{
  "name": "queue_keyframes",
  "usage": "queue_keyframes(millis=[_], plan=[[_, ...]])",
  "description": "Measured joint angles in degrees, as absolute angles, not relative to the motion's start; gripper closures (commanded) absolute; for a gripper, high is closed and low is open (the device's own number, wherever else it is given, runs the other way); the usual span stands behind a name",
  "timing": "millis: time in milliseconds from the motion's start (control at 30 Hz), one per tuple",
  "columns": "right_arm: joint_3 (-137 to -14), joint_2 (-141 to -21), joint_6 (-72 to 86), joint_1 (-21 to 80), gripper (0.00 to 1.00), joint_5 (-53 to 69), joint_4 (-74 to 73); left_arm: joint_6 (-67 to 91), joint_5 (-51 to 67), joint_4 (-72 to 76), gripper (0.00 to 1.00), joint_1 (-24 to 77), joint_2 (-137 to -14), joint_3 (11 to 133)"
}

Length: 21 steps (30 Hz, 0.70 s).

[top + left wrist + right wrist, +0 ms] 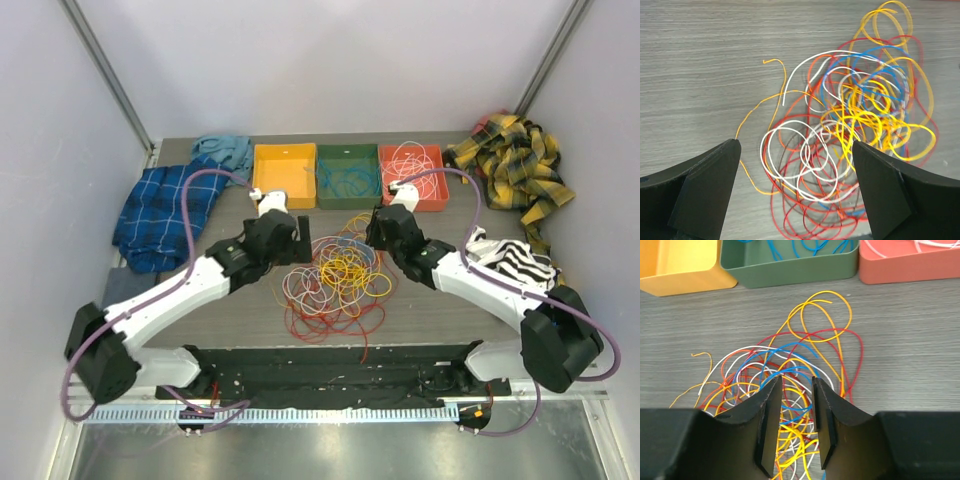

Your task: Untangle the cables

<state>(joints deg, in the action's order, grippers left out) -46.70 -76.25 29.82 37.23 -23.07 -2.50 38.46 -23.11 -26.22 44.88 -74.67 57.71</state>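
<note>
For strand pick-up, the cables [790, 355] are still well below the part-open right gripper [795, 385], with the left gripper [796, 147] held wide open; closure on one strand is required next.

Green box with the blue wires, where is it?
In the top view, the green box sits at the back, between the yellow box and the red box, just beyond the cable pile.

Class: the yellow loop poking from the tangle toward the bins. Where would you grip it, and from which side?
Probably at the far arc of the yellow loop, from above: it lies flat on bare table, clear of the other cables.
</note>
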Motion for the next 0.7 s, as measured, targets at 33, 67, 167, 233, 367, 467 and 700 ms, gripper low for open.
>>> queue_keyframes(millis=[33,67,167,233,367,467,700], plan=[[-46.7,-75.6,29.4,37.1,0.61,-23.3,-3.1,38.6,-22.6,-26.5,0.00,44.9,-72.3,56.2],[-46.7,-75.5,29.3,37.0,0.61,-23.4,-3.1,38.8,-22.2,-26.5,0.00,44.9,-70.3,55.3],[-46.7,-76.0,28.6,36.9,0.61,-23.8,-4.3,39.0,-21.3,-25.8,0.00,44.9,-64.3,53.9],[-46.7,-77.0,28.6,36.9,0.61,-23.9,-5.1,39.1,-20.9,-25.2,0.00,44.9,-61.6,53.1],[-46.7,-78.6,28.6,36.9,0.61,-22.5,-5.7,39.9,-20.6,-23.9,0.00,44.9,-59.0,49.4],[-46.7,-78.6,28.7,37.7,0.62,-21.3,-4.9,40.1,-19.5,-23.6,0.03,44.9,-59.4,47.0],[-46.5,-76.6,28.7,42.0,0.63,-18.2,-4.3,41.6,-18.9,-23.8,0.07,44.9,-65.3,46.7]])
